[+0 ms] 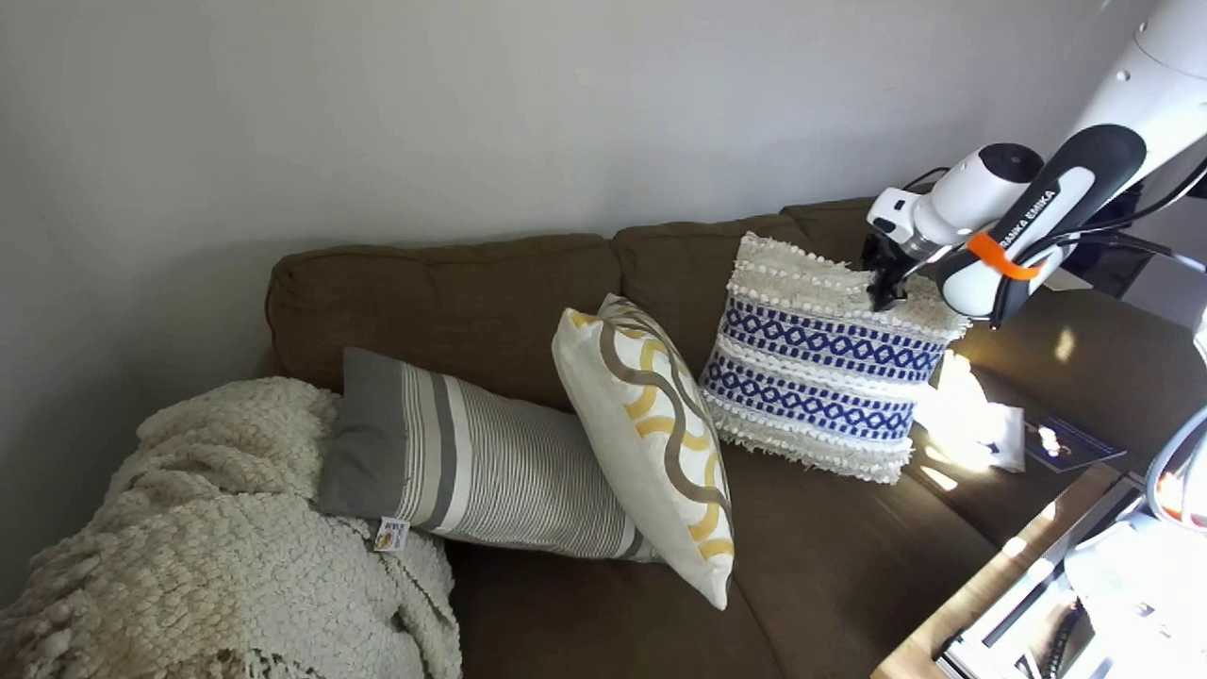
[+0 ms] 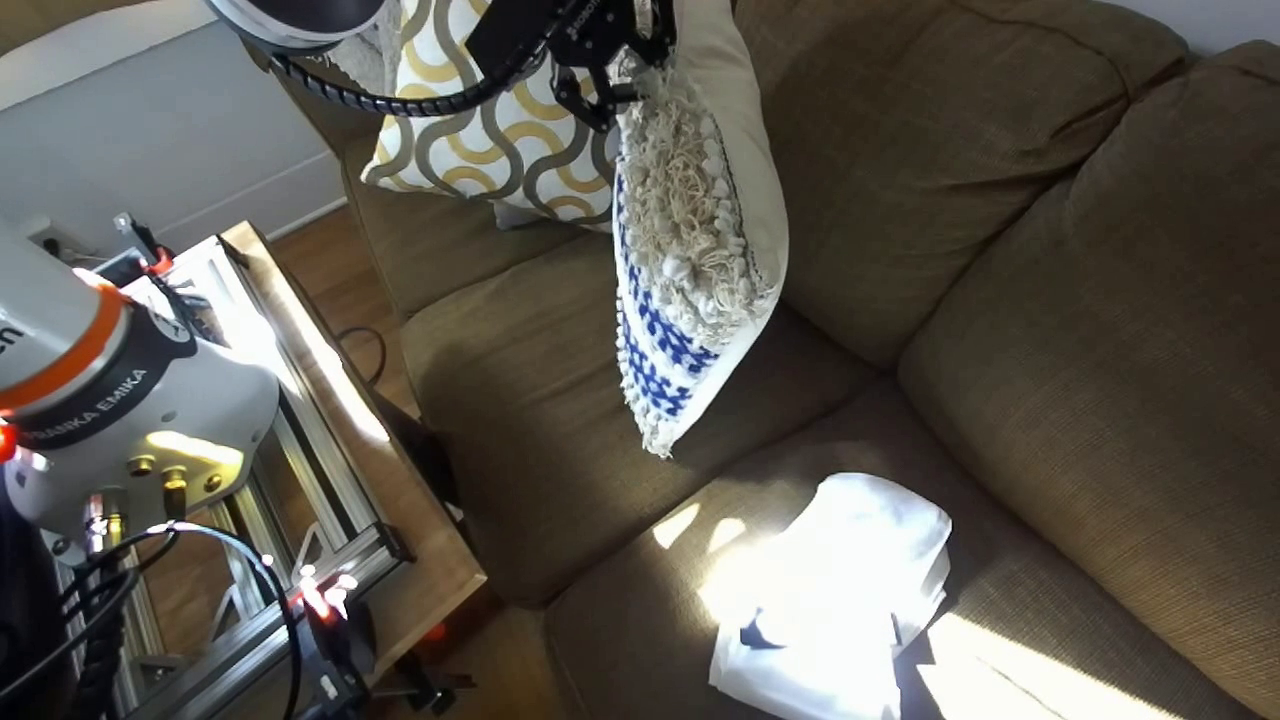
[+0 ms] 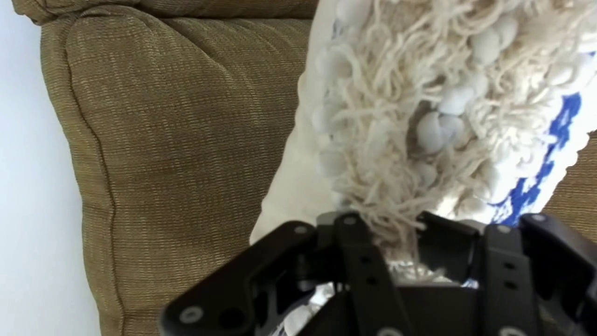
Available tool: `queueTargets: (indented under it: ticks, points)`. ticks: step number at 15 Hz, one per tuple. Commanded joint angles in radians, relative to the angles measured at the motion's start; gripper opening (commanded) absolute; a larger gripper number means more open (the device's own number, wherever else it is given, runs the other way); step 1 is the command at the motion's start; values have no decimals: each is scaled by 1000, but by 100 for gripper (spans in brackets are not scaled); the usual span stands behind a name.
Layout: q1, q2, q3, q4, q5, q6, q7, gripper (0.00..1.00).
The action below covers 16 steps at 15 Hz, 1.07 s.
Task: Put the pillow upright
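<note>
Sofa: brown, set along a pale wall; backrest far, seat near.
Pillow: right of the row in an exterior view, standing on edge before the backrest, patterned face near, right side a little lower than left. Contact of its back with the backrest cannot be told.
Gripper: closed partway on the pillow's shaggy top edge, the gap filled by pinched cloth.
Top-edge hold: presumably chosen so that the seat can take the weight below while the top is steered toward the backrest; loose weave may slip or sag under such a pinch.
Cream pillow: tilted, across the right end of the grey pillow, which appears to prop it; just beside the pillow's left edge, touching or apart unclear.
Throw: heaped at the left, overlapped by the grey pillow's left end and probably bearing part of it.
Arm: extended in from the right, sloping down and left, then folded back at the wrist, gripper directed down at the top edge.
Upright stance: judged almost reached; settling the pillow against the backrest and letting go likely remain.
</note>
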Motion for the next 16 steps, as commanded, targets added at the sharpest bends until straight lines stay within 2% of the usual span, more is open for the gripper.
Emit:
queueTargets:
  ticks: [1,4,7,10,13,14,16]
  points:
    - [2,-2,-2,-5,-26,30,-32,4]
    - [58,-10,-51,13,-108,-11,-132,4]
    - [51,-58,-65,61,-203,-42,-237,4]
    - [-4,-144,-59,137,-325,-109,-359,4]
    - [-107,-285,10,217,-419,-213,-498,4]
    - [-140,-320,48,228,-406,-250,-537,4]
    - [-181,-403,102,258,-339,-396,-626,4]
